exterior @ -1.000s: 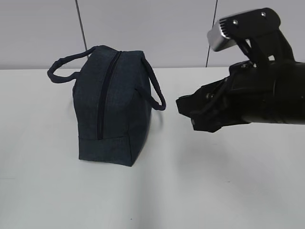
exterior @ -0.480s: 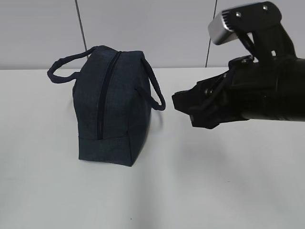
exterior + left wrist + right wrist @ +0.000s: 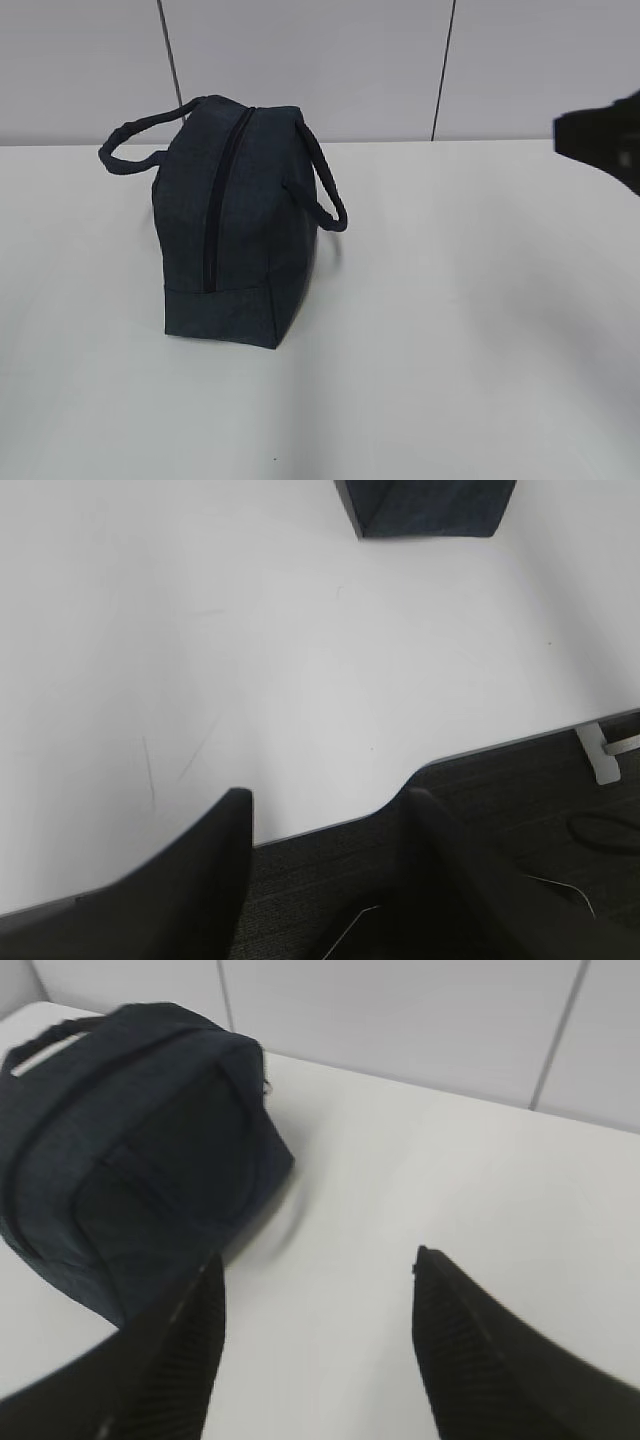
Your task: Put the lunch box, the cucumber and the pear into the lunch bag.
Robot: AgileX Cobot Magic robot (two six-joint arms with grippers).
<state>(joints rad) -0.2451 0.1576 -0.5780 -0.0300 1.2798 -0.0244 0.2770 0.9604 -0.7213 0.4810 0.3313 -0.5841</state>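
Observation:
The dark navy lunch bag stands on the white table, zipper shut along its top and front, handles drooping to either side. It also shows in the right wrist view and its corner in the left wrist view. My right gripper is open and empty, to the right of the bag above the table; only a blurred bit of that arm shows at the exterior view's right edge. My left gripper is open and empty over the table's near edge. The lunch box, cucumber and pear are out of view.
The table's front edge has a curved notch, with dark carpet floor below. A white panelled wall stands behind the table.
My right arm has drawn back fast to the right, from beside the bag's right handle to almost out of the exterior view. The bag has not moved.

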